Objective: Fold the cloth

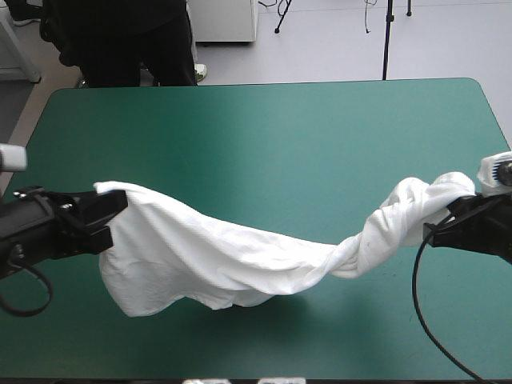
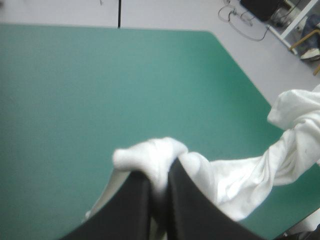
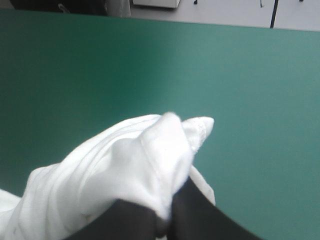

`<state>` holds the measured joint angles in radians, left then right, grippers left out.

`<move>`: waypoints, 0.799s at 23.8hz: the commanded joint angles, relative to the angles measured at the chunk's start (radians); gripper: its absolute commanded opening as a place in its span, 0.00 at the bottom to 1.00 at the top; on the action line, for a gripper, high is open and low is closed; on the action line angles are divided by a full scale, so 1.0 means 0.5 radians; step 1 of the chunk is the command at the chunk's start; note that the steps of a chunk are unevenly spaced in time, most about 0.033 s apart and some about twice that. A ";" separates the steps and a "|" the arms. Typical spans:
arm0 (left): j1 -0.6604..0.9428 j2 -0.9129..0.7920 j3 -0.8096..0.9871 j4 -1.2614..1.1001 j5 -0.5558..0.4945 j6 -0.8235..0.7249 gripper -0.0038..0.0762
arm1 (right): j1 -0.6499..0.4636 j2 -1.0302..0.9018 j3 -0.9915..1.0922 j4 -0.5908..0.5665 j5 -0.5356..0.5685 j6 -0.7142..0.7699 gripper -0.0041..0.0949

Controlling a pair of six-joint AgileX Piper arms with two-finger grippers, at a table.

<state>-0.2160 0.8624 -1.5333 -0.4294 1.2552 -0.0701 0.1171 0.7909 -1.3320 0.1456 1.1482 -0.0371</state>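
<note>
The white T-shirt (image 1: pixel 240 260) hangs stretched between both arms above the teal-green table (image 1: pixel 264 136), twisted into a rope toward the right and sagging in the middle. My left gripper (image 1: pixel 120 210) is shut on one bunched end at the table's left side; that end (image 2: pixel 155 155) bulges over the black fingers (image 2: pixel 185 200). My right gripper (image 1: pixel 452 214) is shut on the other end near the table's right edge, where a white wad (image 3: pixel 150 155) swells over its fingers (image 3: pixel 195 210). The far end of the T-shirt (image 2: pixel 295 130) also shows in the left wrist view.
Bare teal-green cover (image 1: pixel 280 128) lies beyond the T-shirt up to the far edge. A strip of cover (image 1: pixel 320 336) lies between the hanging cloth and the near edge.
</note>
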 commanded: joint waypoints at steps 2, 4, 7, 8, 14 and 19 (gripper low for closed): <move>-0.002 0.161 0.357 0.122 -0.044 -0.022 0.04 | 0.008 0.183 0.234 0.028 -0.316 -0.018 0.02; -0.002 0.251 0.425 0.180 -0.132 -0.017 0.04 | 0.008 0.299 0.271 -0.004 -0.353 -0.018 0.02; -0.002 0.520 0.474 0.384 -0.400 -0.003 0.04 | 0.008 0.580 0.280 -0.087 -0.498 -0.018 0.02; -0.002 0.595 0.474 0.424 -0.472 0.019 0.04 | 0.008 0.659 0.280 -0.119 -0.548 -0.018 0.02; -0.002 1.141 0.474 0.569 -0.925 0.036 0.04 | 0.008 1.223 0.259 -0.191 -0.840 -0.018 0.02; -0.002 1.336 0.458 0.572 -1.103 0.036 0.04 | 0.008 1.437 0.209 -0.191 -0.960 -0.018 0.02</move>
<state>-0.2160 1.5277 -1.2693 -0.1379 0.7953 -0.0502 0.1174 1.5006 -1.1792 0.0567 0.7469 -0.0371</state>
